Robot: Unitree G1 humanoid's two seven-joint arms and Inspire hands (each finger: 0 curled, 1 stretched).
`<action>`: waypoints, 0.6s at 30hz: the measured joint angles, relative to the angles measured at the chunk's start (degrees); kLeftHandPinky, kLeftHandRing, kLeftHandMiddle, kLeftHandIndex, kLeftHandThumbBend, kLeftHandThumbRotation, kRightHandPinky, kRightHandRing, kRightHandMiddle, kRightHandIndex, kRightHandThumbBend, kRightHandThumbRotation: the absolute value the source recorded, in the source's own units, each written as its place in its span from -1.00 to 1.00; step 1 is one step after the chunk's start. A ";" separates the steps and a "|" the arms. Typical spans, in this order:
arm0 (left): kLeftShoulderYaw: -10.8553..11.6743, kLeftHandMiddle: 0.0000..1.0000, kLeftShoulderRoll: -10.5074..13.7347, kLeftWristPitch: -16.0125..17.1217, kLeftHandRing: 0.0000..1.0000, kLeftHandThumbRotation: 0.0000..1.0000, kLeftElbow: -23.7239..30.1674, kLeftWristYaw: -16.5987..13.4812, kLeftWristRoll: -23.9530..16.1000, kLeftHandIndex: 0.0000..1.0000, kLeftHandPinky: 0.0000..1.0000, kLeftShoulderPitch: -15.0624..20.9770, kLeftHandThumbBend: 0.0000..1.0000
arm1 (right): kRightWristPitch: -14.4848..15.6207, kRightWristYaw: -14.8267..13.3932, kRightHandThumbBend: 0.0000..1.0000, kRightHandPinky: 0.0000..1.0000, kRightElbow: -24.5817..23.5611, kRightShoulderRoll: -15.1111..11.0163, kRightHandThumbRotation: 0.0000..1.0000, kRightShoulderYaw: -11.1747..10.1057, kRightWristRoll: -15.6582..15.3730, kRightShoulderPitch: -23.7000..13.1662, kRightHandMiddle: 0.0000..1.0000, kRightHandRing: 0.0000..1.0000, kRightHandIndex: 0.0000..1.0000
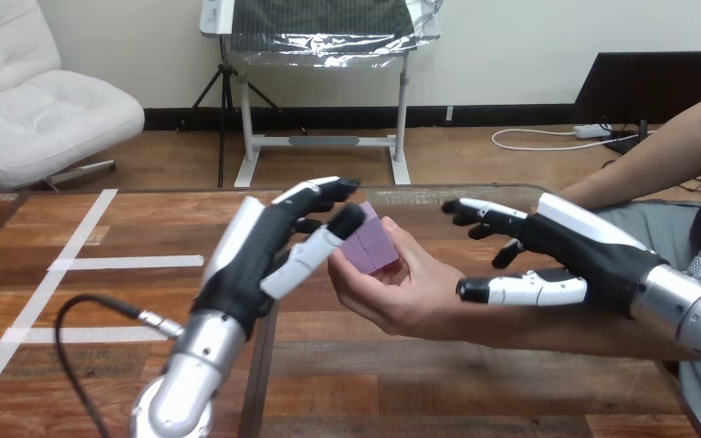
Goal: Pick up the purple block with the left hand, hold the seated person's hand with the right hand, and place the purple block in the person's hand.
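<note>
The robot's left arm (187, 365) rises from the bottom edge, left of the purple block (371, 245), over the wooden tabletop (475, 392). The left hand (256, 260) sits just left of the block and is open. Its thumb tip is near the block's left face, and its fingers (324, 192) reach over the block's top edge. The block stands tilted, lifted off the tabletop, and its lower right side rests in the person's hand (406, 297). That hand lies palm up directly under and to the right of the block, with its fingers cupped round the block's base. Right of the block, the robot's right hand (584, 251) lies over the person's wrist. Its fingers (479, 214) are released, stretched out towards the block with a gap between them and it. Its thumb lies along the near side of the wrist, not curled round it. Further right, the right arm (694, 310) runs off the edge.
</note>
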State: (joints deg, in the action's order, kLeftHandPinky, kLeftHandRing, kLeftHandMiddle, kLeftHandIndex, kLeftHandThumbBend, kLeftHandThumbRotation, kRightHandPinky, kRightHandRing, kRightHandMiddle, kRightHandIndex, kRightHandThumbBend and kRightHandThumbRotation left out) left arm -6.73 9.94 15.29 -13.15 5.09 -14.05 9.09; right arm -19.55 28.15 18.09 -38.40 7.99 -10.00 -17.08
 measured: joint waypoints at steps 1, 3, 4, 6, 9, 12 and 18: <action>0.18 0.62 0.04 0.03 0.64 0.97 0.66 -0.10 0.16 0.56 0.51 -0.48 0.48 | -0.33 -0.16 1.00 0.41 0.10 0.08 0.82 -0.15 0.31 0.14 0.83 0.74 0.89; 0.71 0.62 0.08 0.07 0.63 0.98 2.05 -0.18 0.43 0.55 0.49 -1.52 0.48 | -1.13 -0.40 1.00 0.41 0.35 0.29 0.86 -0.48 0.94 0.39 0.82 0.73 0.87; 0.96 0.62 0.08 0.09 0.63 0.98 2.71 -0.19 0.70 0.55 0.48 -1.98 0.47 | -1.54 -0.55 1.00 0.41 0.46 0.40 0.87 -0.67 1.20 0.53 0.82 0.73 0.87; 1.44 0.61 0.15 0.11 0.62 0.98 4.10 -0.24 1.38 0.55 0.48 -3.01 0.46 | -2.46 -0.92 1.00 0.41 0.73 0.68 0.90 -1.15 1.76 0.89 0.82 0.73 0.87; 2.33 0.61 0.26 0.15 0.61 0.98 6.53 -0.28 2.51 0.54 0.48 -4.80 0.42 | -3.68 -1.31 1.00 0.46 1.20 1.20 0.93 -1.80 3.19 1.41 0.82 0.74 0.86; 3.11 0.60 0.33 0.29 0.60 0.98 8.68 -0.38 2.87 0.54 0.48 -6.37 0.39 | -4.38 -1.50 1.00 0.51 1.30 1.81 0.93 -2.48 4.51 1.95 0.83 0.76 0.86; 4.57 0.58 0.47 0.92 0.59 1.00 13.41 -0.82 3.50 0.52 0.47 -9.83 0.36 | -6.32 -2.03 0.98 0.57 1.30 3.62 0.97 -4.19 7.75 3.52 0.82 0.77 0.84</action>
State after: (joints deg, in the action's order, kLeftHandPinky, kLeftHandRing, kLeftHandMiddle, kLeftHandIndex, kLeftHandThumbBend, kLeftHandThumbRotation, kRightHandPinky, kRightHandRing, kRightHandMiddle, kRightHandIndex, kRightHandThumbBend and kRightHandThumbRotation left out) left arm -2.16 10.41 16.21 0.26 4.28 -10.55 -0.75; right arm -25.88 26.12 19.39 -34.78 3.79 -2.25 -13.55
